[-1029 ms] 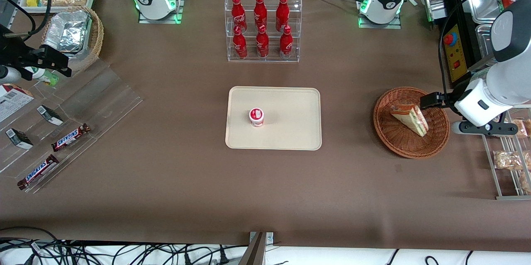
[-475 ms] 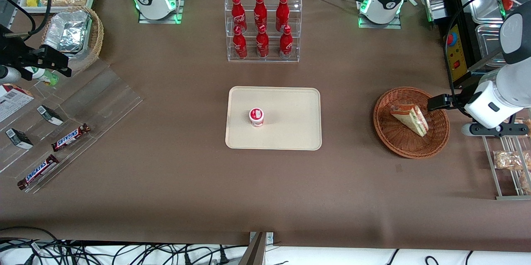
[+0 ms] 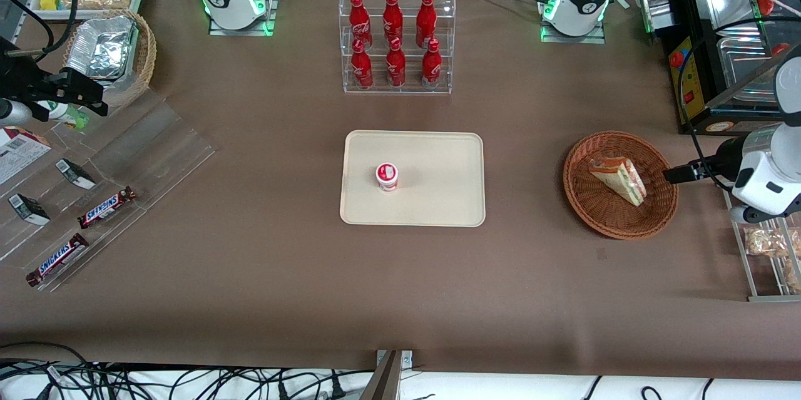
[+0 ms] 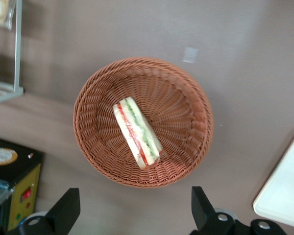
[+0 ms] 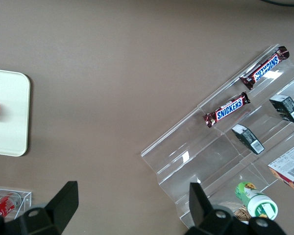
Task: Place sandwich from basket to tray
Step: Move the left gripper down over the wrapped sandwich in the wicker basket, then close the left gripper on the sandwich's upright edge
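The sandwich (image 3: 618, 179), a pale wedge with green and red filling, lies on its side in the round reddish-brown basket (image 3: 582, 200). The wrist view shows the same sandwich (image 4: 137, 132) in the middle of the basket (image 4: 90, 93). My gripper (image 3: 673, 173) hovers just outside the basket's rim, on the side toward the working arm's end of the table. It is open with nothing between its fingers (image 4: 63, 211). The cream tray (image 3: 438, 156) lies at the table's centre, and one corner of the tray (image 4: 284, 191) also shows in the wrist view.
A small red-lidded cup (image 3: 387, 176) stands on the tray. A clear rack of red bottles (image 3: 396, 40) stands farther from the camera than the tray. A black control box (image 3: 688, 74) and a wire rack with bagged pastries (image 3: 766, 240) flank the gripper.
My gripper has drawn back from above the basket's edge to outside the basket's rim, toward the working arm's end. The sandwich has not moved.
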`<state>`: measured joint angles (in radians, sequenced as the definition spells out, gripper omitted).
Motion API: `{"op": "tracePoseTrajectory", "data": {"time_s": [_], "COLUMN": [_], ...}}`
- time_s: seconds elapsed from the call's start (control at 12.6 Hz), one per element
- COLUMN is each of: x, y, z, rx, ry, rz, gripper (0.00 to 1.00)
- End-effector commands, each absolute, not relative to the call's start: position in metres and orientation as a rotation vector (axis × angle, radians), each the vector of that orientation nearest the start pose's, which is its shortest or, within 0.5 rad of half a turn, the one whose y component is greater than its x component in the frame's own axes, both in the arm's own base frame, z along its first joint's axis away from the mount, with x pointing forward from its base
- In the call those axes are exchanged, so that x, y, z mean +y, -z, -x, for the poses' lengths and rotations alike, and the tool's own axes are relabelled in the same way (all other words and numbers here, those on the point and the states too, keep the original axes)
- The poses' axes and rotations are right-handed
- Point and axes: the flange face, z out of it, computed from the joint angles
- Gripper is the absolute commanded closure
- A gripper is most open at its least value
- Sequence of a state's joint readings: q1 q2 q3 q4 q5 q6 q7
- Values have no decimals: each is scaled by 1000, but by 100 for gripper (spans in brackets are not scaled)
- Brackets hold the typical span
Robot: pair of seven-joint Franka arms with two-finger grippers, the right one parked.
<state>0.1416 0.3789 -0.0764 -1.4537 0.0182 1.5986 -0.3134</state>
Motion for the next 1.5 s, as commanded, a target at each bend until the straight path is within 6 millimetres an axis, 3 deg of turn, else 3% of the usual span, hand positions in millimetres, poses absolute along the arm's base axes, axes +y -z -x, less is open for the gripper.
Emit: {"op": "tracePoseTrajectory", "data": {"time_s": [0.0,0.55,1.11,1.42], "x": [49,31,30,29], "y": [-416,-335,-284,-267], "z": [-637,-601,-571,-561], "rx": [-852,-1178,-1199,-1204], "ry": [-334,-176,-118,-120], "rz": [2956,2790,2762,2766], "gripper": [0,0,0,0]}}
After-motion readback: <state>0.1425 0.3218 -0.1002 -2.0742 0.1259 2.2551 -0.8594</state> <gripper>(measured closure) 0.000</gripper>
